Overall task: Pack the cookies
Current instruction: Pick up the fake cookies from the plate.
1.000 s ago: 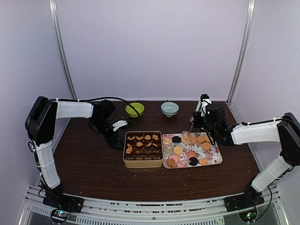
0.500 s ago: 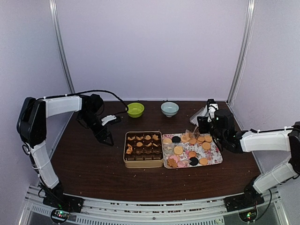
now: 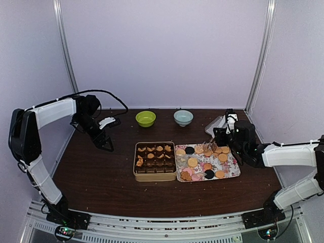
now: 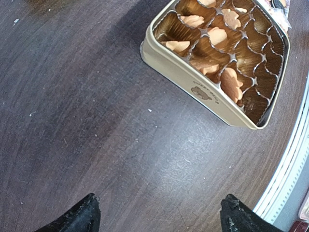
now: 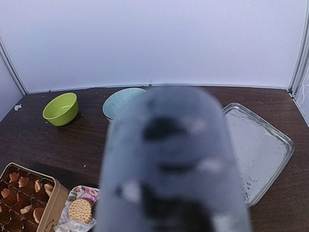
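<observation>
Left pincer (image 4: 159, 216) hangs over bare worktop (image 4: 96, 125), its two black fingertips (image 4: 83, 215) spread wide apart with nothing between them. Ahead of it and off to its right, not touching it, lies a tan tin (image 4: 193, 83) lined with rows of shiny brown plastic compartments (image 4: 251, 99). Several of these compartments hold tan cookies (image 4: 231, 82). Seen from above, this pincer sits well to the left of the tin, nearer the far side of the worktop. The right pincer (image 3: 217, 140) hovers over the far edge of a flowered tray (image 3: 234, 171), which lies just beside the tin on its right. I cannot tell whether this pincer is apart, together or clamped on something. Its own camera is filled by a blurred grey shape (image 5: 174, 164), and from above the tips are too small to read. Below it and on its near side, more cookies (image 3: 192, 162) lie flat and loose across the tray. Most are round and tan, two are dark, and a few pink ones sit toward the near left corner. Behind the right pincer, toward the far right corner, lies a shallow silvery-grey tray (image 5: 263, 145). To the left of that pincer, along the far edge, stand a pale blue bowl (image 5: 120, 99) and then a green bowl (image 5: 60, 108), both upright and apart from each other. The green bowl lies beyond the left pincer and to its right.
</observation>
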